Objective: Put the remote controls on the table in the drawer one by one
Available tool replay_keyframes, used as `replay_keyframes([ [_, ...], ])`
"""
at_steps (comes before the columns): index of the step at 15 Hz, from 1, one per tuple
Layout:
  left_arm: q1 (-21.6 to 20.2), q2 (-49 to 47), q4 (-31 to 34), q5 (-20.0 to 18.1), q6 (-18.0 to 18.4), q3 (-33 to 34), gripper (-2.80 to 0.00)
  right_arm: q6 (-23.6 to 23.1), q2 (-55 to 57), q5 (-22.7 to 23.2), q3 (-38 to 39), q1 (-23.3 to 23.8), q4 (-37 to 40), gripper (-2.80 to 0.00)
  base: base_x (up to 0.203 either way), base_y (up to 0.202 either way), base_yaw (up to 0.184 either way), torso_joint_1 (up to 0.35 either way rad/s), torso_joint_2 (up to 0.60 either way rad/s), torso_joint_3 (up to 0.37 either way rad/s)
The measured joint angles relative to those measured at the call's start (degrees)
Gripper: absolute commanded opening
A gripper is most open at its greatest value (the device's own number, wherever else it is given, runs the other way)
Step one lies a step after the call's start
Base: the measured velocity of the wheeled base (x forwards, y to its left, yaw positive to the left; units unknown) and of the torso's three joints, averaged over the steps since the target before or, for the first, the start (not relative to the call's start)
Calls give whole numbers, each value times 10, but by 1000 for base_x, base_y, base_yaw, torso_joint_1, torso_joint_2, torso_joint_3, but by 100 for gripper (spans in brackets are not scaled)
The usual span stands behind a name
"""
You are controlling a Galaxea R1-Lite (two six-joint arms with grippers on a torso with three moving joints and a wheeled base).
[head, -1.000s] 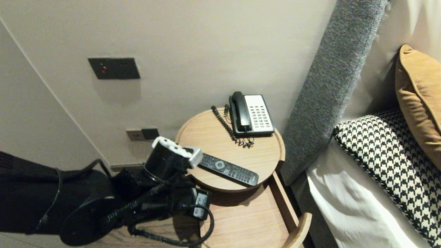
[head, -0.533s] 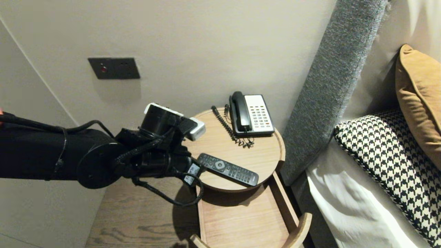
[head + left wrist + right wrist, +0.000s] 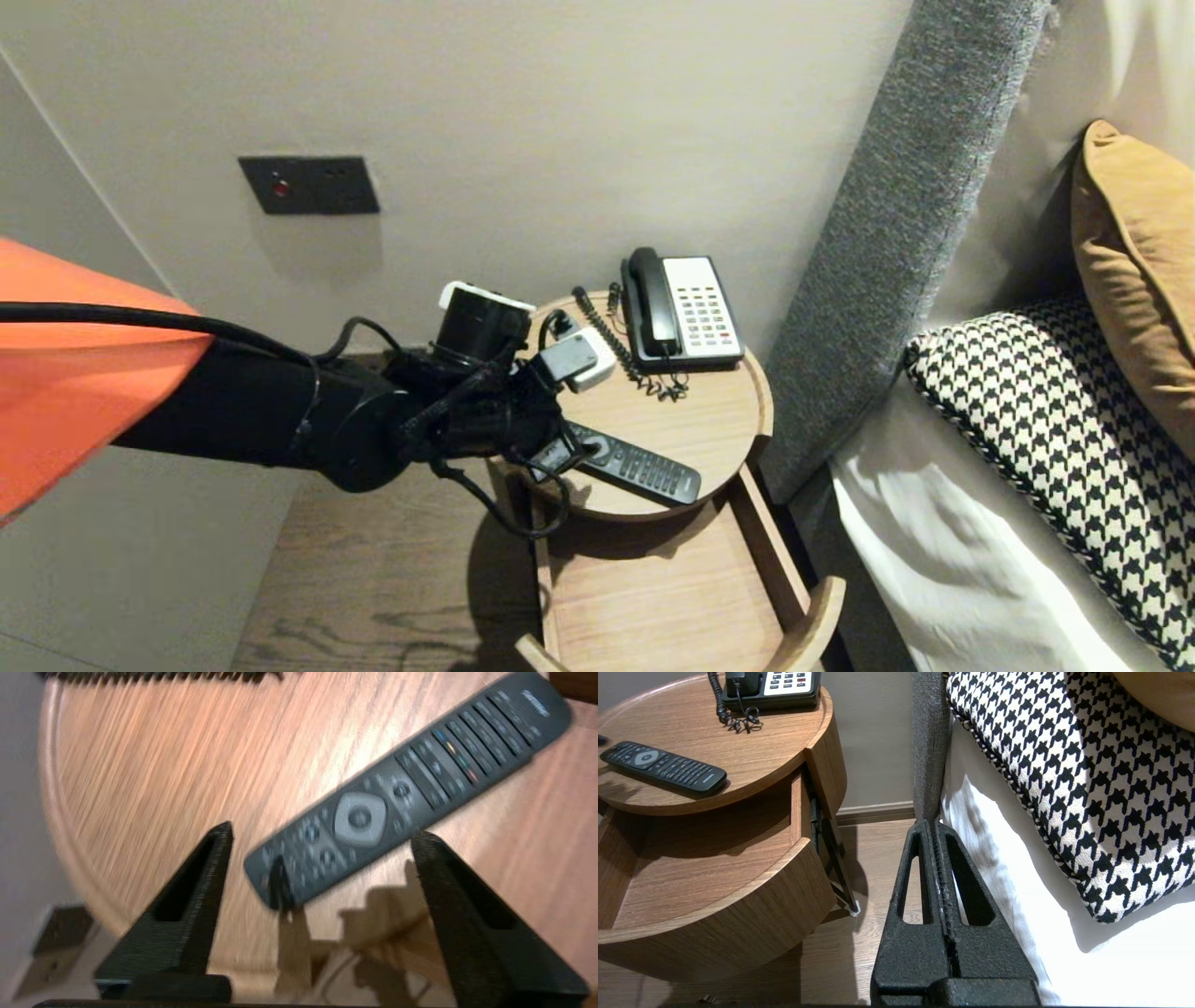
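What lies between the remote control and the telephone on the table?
The coiled cord beside the telephone, then bare tabletop up to the remote control; the head view shows it.

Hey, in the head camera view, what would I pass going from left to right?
wall switch panel → left gripper → telephone → grey headboard → houndstooth pillow → tan cushion

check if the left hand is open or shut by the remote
Open: the left hand shows its two fingers wide apart, the remote lying flat on the round table top beyond them.
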State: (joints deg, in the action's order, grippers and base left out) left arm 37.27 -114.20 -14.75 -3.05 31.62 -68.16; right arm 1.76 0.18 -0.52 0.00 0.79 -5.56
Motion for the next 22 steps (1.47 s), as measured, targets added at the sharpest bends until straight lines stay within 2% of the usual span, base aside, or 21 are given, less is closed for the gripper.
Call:
replay_keyframes([
  [2,0,-30,-6,-2,4,-26,0,0,0,0,0,0,0,-280,0,0,0,0,0,0],
  [4,-5,-52,26,-15,6,-62,0,0,0,0,0,0,0,-280,0,0,0,0,0,0],
  [7,-9,-77,69,-62,2,-98,0,0,0,0,0,0,0,-280,0,0,0,0,0,0],
  [12,-11,-112,73,-73,4,-158,0,0,0,0,0,0,0,-280,0,0,0,0,0,0],
  [16,-15,-113,103,-100,2,-173,0,0,0,0,0,0,0,-280,0,0,0,0,0,0],
  [19,-27,-87,120,-124,0,-152,0,0,0,0,0,0,0,-280,0,0,0,0,0,0],
  [22,-32,-75,116,-121,0,-138,0,0,0,0,0,0,0,-280,0,0,0,0,0,0],
])
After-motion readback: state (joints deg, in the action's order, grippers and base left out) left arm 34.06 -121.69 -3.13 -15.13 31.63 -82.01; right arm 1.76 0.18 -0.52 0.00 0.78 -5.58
